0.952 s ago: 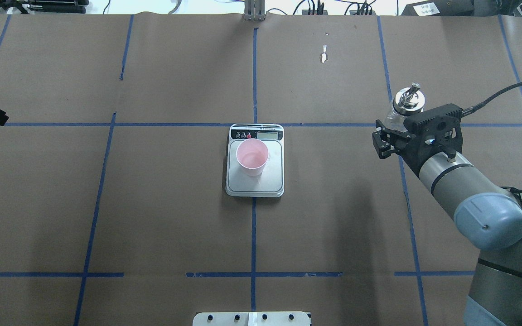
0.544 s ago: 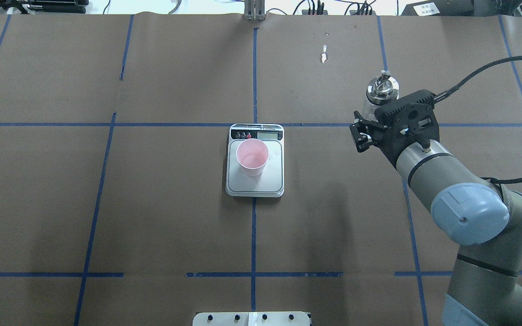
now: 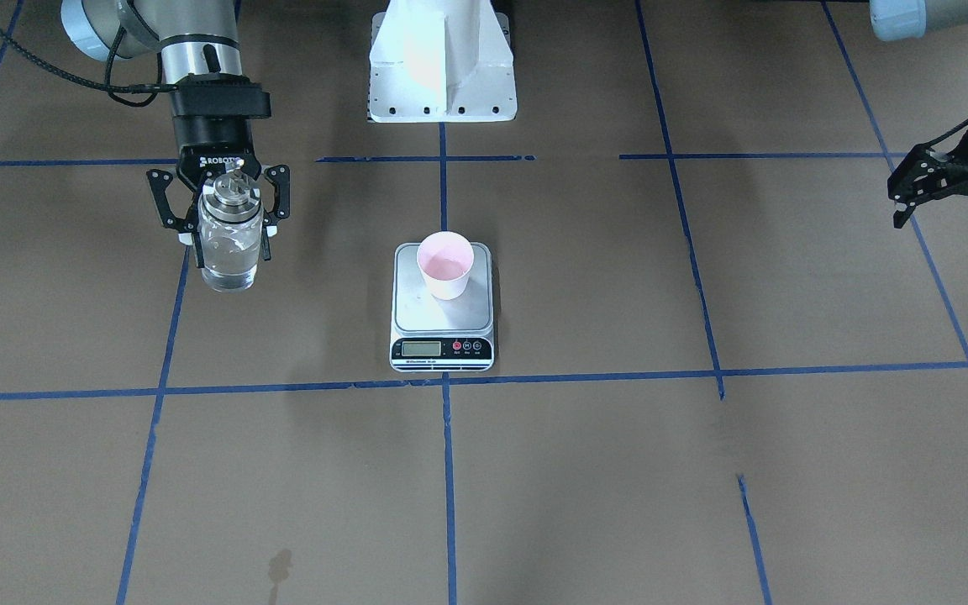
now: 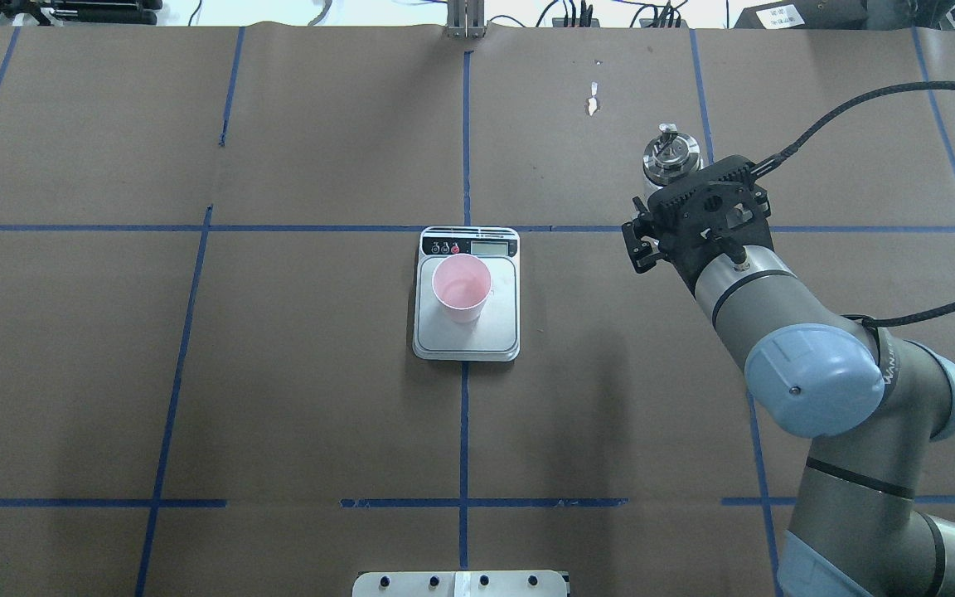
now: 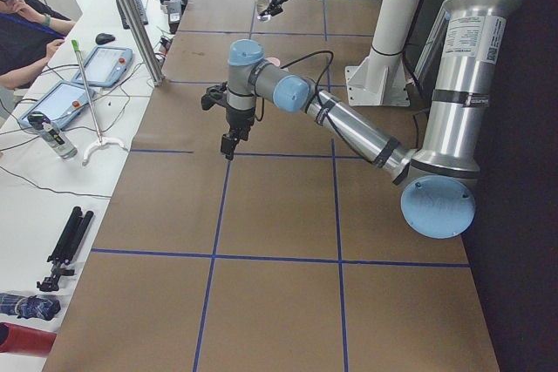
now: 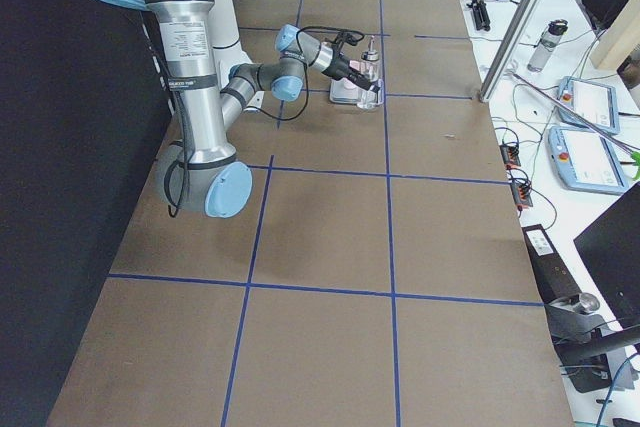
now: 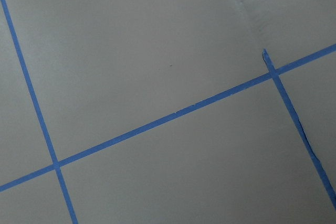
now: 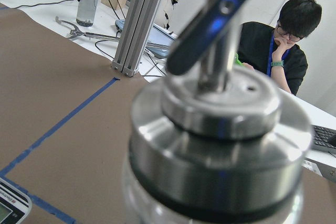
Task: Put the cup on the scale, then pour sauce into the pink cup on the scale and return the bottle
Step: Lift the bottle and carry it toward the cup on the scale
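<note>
The pale pink cup (image 3: 444, 265) stands upright on the steel platform of the scale (image 3: 417, 313), also in the overhead view (image 4: 462, 288). My right gripper (image 3: 228, 235) is shut on the clear glass bottle (image 3: 230, 262) and holds it upright above the table, well to the scale's right in the overhead view. Its silver cap and spout (image 4: 671, 157) show there and fill the right wrist view (image 8: 220, 129). Clear liquid shows in the bottle. My left gripper (image 3: 944, 227) is open and empty, far to the table's other side.
The white robot base mount (image 3: 442, 67) sits at the near table edge. Blue tape lines (image 4: 464, 141) cross the brown table cover. An aluminium post (image 4: 465, 21), cables and an operator (image 8: 286, 51) are beyond the far edge.
My right arm has carried the bottle leftward and farther from the robot in the overhead view. My left arm has withdrawn further off that view's left edge. Cup and scale have not moved.
</note>
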Robot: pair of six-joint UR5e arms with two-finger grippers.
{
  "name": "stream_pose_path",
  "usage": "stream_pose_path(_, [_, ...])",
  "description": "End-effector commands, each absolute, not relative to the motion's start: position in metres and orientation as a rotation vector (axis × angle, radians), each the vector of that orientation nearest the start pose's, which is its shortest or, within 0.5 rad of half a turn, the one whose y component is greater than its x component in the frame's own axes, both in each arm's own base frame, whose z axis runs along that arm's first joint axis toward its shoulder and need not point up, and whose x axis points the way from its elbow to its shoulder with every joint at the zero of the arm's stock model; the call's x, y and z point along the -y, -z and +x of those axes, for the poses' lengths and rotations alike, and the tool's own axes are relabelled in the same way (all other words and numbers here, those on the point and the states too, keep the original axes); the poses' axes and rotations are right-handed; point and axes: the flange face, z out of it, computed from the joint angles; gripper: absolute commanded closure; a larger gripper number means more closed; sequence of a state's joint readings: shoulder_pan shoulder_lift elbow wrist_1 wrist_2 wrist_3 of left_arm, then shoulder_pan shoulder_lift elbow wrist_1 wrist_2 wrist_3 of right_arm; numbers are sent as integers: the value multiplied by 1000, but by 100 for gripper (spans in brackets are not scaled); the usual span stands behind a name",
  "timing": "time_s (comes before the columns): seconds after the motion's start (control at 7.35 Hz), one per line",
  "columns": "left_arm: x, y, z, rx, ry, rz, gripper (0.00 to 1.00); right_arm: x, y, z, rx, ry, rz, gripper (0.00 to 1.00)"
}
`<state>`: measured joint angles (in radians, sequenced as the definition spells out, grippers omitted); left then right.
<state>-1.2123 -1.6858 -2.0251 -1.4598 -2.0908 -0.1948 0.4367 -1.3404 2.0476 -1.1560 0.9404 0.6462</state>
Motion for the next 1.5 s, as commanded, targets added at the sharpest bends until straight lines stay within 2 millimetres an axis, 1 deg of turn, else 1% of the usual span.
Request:
stream_pose_path(0.0, [508,-412,96,-612,-266,286,0,395,-252,-390,462,81,1118,100])
stream_pose_path(0.14, [512,-415,96,-619,-272,309,0,397,-258,-393,415,79,1126,100])
stream_pose_path(0.27, [515,-414,96,-630,-281,346,0,393,-258,-402,264,105,1185,100])
stream_pose_path(0.41, [520,-422,96,-629,-309,370,0,390,-259,-405,244,129,1193,100])
stream_pose_path(0.54, [520,-439,88,-601,-416,399,0,381,-261,-413,224,139,1206,100])
stream_pose_path(0.68, [523,-458,66,-583,-397,393,0,369,-253,-424,181,202,1238,100])
stream_pose_path(0.82, [523,-456,59,-579,-383,397,0,363,-244,-429,146,236,1265,100])
stream_pose_path(0.95, [534,-473,66,-577,-378,358,0,355,-249,-442,133,257,1269,100])
stream_pose_path(1.09, [534,-487,66,-575,-370,326,0,348,-255,-452,105,277,1275,100])
stream_pose_path(1.22, [534,-506,62,-569,-359,296,0,345,-259,-460,52,329,1283,100])
stream_pose_path(1.36, [535,-509,58,-568,-352,293,0,346,-256,-465,10,347,1296,100])
